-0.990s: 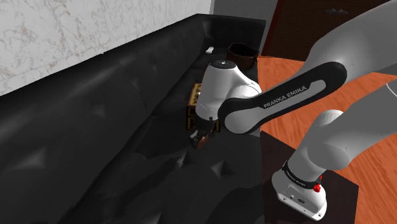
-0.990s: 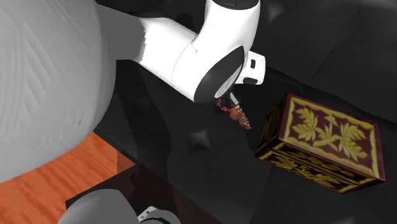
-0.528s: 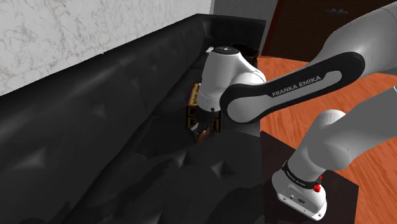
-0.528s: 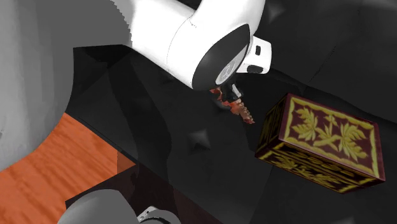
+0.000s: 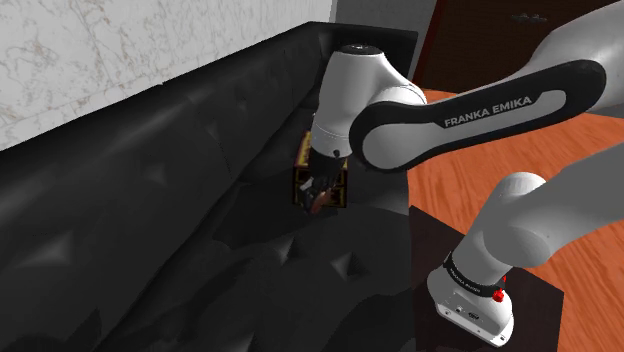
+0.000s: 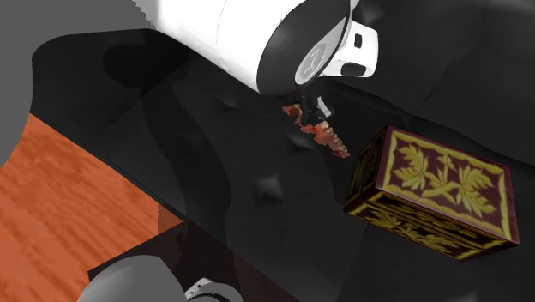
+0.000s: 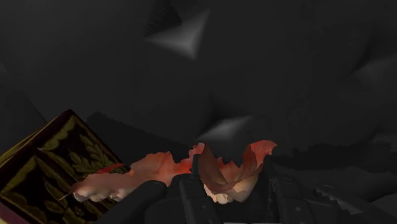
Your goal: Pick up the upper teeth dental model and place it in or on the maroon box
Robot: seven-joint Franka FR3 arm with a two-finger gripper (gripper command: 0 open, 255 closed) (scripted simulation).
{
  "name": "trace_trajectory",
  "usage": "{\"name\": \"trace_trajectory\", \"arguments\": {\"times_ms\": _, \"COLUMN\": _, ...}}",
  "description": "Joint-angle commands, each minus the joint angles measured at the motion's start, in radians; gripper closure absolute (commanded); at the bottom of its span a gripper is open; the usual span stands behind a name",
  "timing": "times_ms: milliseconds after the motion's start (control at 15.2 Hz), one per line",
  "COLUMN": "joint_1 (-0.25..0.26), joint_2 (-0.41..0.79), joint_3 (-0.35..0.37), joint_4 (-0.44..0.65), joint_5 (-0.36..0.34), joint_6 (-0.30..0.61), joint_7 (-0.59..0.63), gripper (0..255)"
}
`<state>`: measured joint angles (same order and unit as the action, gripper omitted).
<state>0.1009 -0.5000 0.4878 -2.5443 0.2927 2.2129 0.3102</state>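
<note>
The dental model [image 6: 322, 135] is a reddish-pink gum piece with pale teeth, and my gripper [image 6: 310, 114] is shut on it, holding it in the air above the black sofa seat. In the wrist view the model [image 7: 159, 169] is clasped between the black fingers [image 7: 194, 191], with one end sticking out sideways toward the box [image 7: 44, 167]. The maroon box [image 6: 433, 190] with gold leaf patterns stands on the seat, just beyond the model to the second exterior view's right. In the shoulder view the gripper [image 5: 318, 188] and the model [image 5: 316, 198] hang in front of the box [image 5: 338, 190].
The black tufted sofa [image 5: 150, 200] has a tall backrest along the shoulder view's left. An orange wooden floor [image 5: 500, 150] lies on the right. The dark stand [image 5: 440, 240] sits beside the sofa, and a dark brown door [image 5: 480, 30] stands behind.
The arm has carried the held dental model toward the maroon box: up in the shoulder view and rightward in the second exterior view. The box has stayed put.
</note>
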Motion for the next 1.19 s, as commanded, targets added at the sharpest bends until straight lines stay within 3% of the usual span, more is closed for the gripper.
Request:
{"name": "trace_trajectory", "arguments": {"times_ms": 0, "joint_1": -0.001, "joint_2": -0.012, "joint_3": -0.009, "joint_4": 0.019, "joint_5": -0.003, "joint_6": -0.032, "joint_7": -0.002, "gripper": 255}}
{"name": "trace_trajectory", "arguments": {"times_ms": 594, "joint_1": -0.004, "joint_2": -0.049, "joint_3": -0.036, "joint_4": 0.106, "joint_5": -0.017, "joint_6": -0.155, "joint_7": 0.001, "gripper": 255}}
{"name": "trace_trajectory", "arguments": {"times_ms": 1122, "joint_1": -0.098, "joint_2": 0.049, "joint_3": -0.167, "joint_4": 0.155, "joint_5": -0.089, "joint_6": -0.133, "joint_7": -0.176, "gripper": 255}}
